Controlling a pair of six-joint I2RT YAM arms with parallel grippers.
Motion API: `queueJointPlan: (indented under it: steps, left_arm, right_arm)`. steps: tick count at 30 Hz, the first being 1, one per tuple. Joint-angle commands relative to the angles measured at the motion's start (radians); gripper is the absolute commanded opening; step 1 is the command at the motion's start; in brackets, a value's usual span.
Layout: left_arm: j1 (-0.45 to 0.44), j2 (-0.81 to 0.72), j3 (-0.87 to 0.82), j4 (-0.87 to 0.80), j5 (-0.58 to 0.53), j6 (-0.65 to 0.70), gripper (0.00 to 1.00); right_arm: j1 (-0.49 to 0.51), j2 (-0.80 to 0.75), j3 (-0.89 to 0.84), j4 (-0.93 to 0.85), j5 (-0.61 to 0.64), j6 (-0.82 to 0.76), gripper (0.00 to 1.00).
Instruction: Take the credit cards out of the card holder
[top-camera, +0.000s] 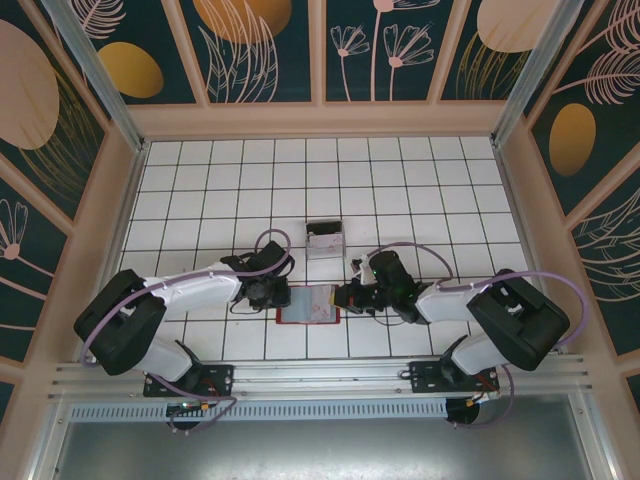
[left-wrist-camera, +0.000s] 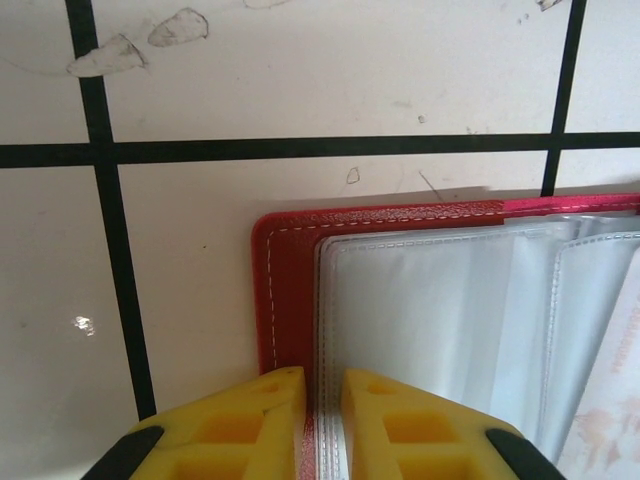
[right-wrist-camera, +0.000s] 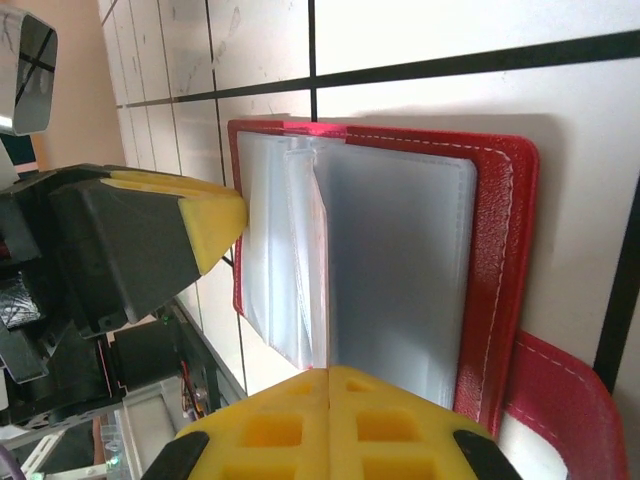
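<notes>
Red card holder (left-wrist-camera: 285, 262) w/ grey-clear sleeves (left-wrist-camera: 420, 320), yellow fingertips (left-wrist-camera: 262, 402), white table (top-camera: 250, 190) w/ black grid

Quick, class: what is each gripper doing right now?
Left gripper: partly open, tips on the card holder's edge; grip cannot be told.
Right gripper: shut on a pink-printed card in the card holder.
</notes>
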Motion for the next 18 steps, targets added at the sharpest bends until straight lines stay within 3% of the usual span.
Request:
queueJointPlan:
  steps: [1,9,18]
  left_arm:
    - [-0.003,-0.029,0.009,-0.013,0.035,-0.021,0.22]
    - [-0.002,-0.062,-0.010,0.049,0.096,-0.049,0.22]
    - [-0.002,-0.088,-0.028,0.135,0.152,-0.082,0.24]
  right_arm:
    - [-0.009,0.002,-0.025,0.115,-0.043,0.026,0.00]
    - [-0.007,0.053,-0.034,0.271,-0.095,0.080,0.00]
    - [-0.006,0.094,-0.020,0.293,-0.110,0.087,0.00]
